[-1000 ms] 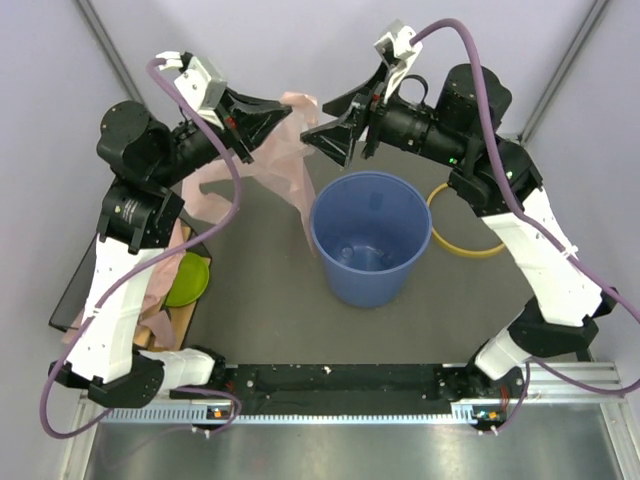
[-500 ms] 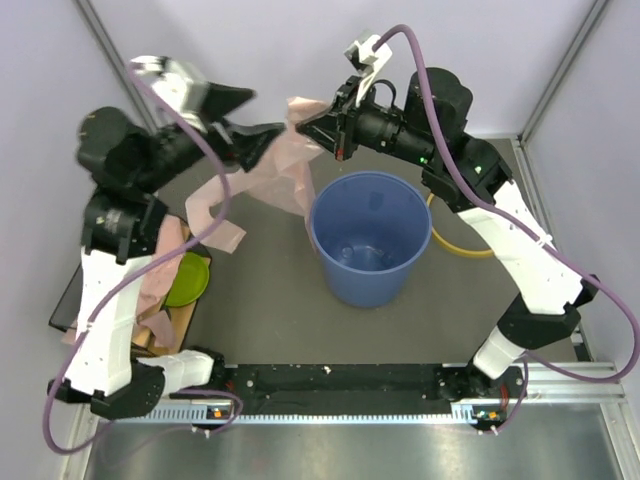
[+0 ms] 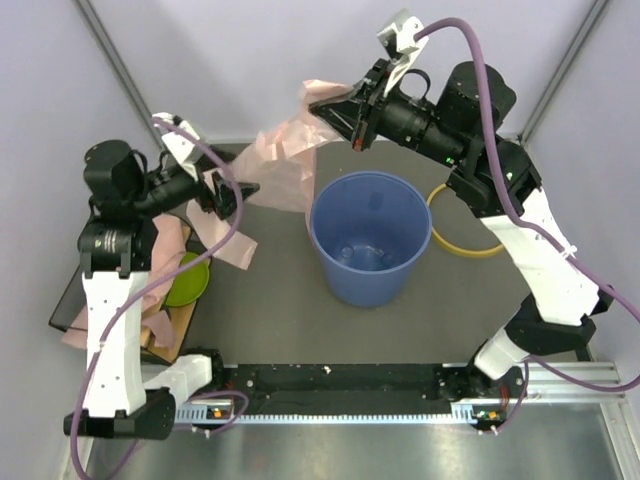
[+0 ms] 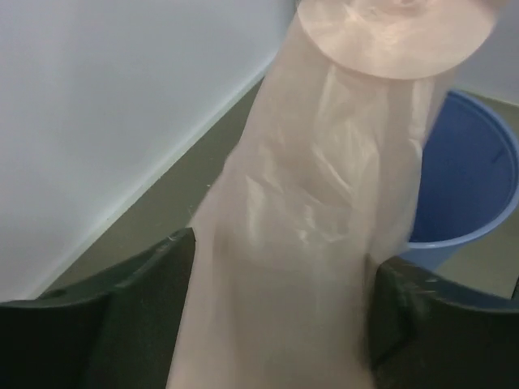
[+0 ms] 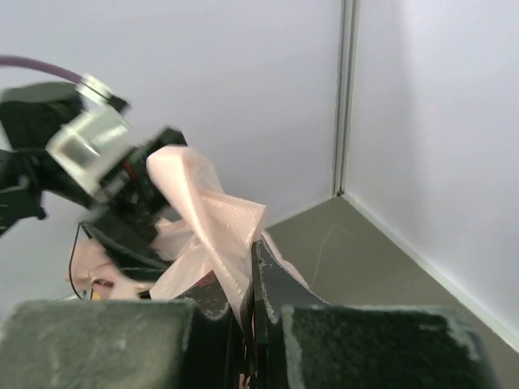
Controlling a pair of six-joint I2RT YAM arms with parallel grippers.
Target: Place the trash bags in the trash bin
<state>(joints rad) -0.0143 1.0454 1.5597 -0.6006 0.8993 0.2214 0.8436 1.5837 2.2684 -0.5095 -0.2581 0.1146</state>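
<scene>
Right wrist view: the right gripper [image 5: 247,267] has both fingers pressed together on a fold of a pale pink trash bag [image 5: 203,207], and the film bunches up out of the closed jaws.

Left wrist view: the left gripper [image 4: 280,259] stands wide open, one dark finger [image 4: 146,271] at each side of the frame. The same bag hangs between them. Contact with either finger cannot be confirmed.

Top external view: the right gripper [image 3: 335,105] is raised behind the trash bin [image 3: 370,285]. The bag [image 3: 285,150] slopes from it down and left past the left gripper [image 3: 235,195], with its lower end near the table surface. The bag is outside the bin, behind and left of it. The bin stands upright at the table's centre. A yellow ring [image 3: 465,250] lies flat just beside the bin on its right. More pink bags [image 3: 150,320] lie heaped at the left edge beside a green bowl [image 3: 185,280], partly under the left arm.
</scene>
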